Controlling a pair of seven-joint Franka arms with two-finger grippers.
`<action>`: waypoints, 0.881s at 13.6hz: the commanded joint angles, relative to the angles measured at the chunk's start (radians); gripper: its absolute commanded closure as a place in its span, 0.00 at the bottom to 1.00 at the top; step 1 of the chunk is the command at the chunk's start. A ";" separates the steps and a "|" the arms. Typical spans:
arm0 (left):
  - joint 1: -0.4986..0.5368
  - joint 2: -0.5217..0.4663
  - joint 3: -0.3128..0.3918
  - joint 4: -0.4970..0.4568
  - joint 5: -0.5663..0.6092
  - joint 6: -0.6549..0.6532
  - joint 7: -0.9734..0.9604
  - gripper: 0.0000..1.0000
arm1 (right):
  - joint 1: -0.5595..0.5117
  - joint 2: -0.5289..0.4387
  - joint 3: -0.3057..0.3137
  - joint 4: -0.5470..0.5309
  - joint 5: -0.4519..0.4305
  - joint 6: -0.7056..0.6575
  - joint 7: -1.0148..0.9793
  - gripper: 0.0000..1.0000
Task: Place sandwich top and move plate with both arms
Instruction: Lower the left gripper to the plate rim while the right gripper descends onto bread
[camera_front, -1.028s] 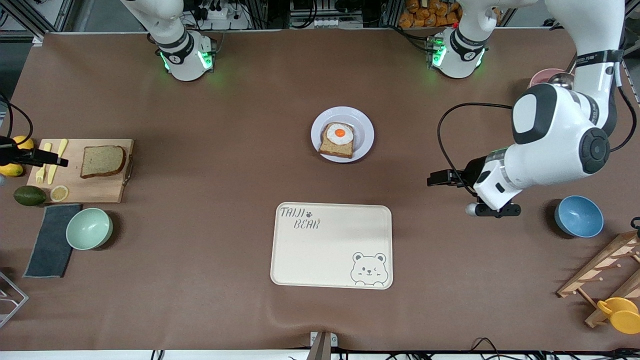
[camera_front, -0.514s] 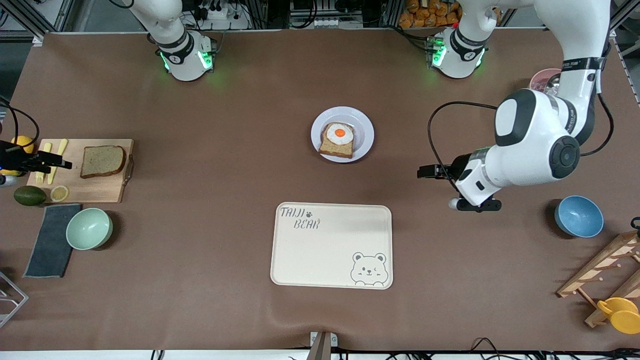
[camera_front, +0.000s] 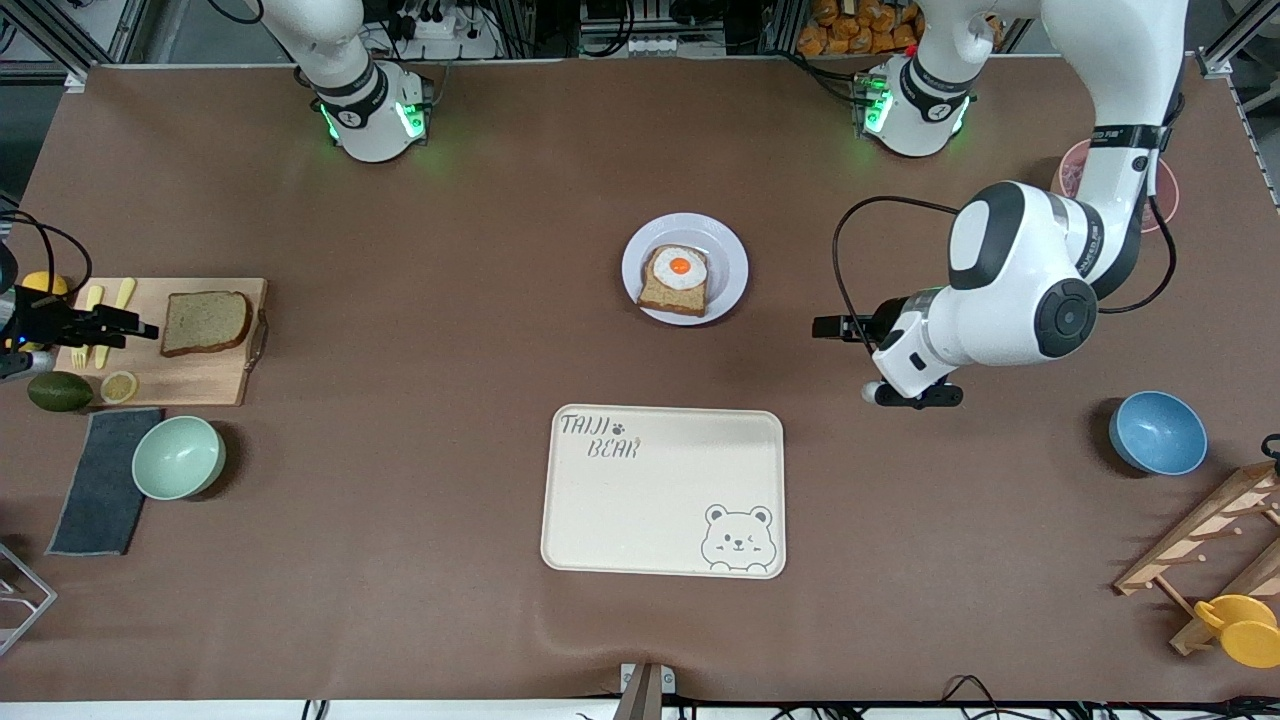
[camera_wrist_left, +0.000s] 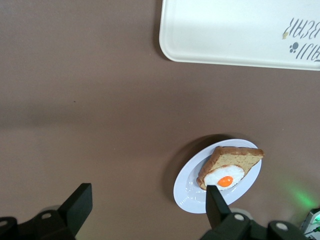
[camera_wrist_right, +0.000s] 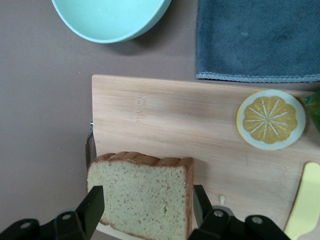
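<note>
1. Your right gripper (camera_front: 140, 327) has moved in from the bench's edge over the cutting board (camera_front: 200, 375) and now sits at the sandwich top (camera_front: 205, 322); in the right wrist view its fingers (camera_wrist_right: 95, 204) straddle the slice, narrowing but not yet clamped.
2. The sandwich top lies flat on the board, unmoved.
3. Your left gripper (camera_front: 835, 327) has travelled toward the plate (camera_front: 728, 262) and hovers over bare bench beside it, fingers (camera_wrist_left: 80, 202) spread wide.
4. The plate stays mid-bench, carrying the egg-topped slice (camera_front: 676, 280).
</note>
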 joint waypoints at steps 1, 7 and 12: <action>-0.008 -0.029 -0.016 -0.068 -0.021 0.067 -0.015 0.00 | -0.041 0.030 0.019 0.006 0.018 0.016 -0.047 0.24; -0.009 -0.020 -0.031 -0.095 -0.022 0.120 -0.015 0.00 | -0.069 0.061 0.019 0.005 0.030 0.021 -0.072 0.35; -0.009 -0.020 -0.031 -0.095 -0.029 0.118 -0.035 0.00 | -0.073 0.078 0.019 0.006 0.030 0.031 -0.079 0.35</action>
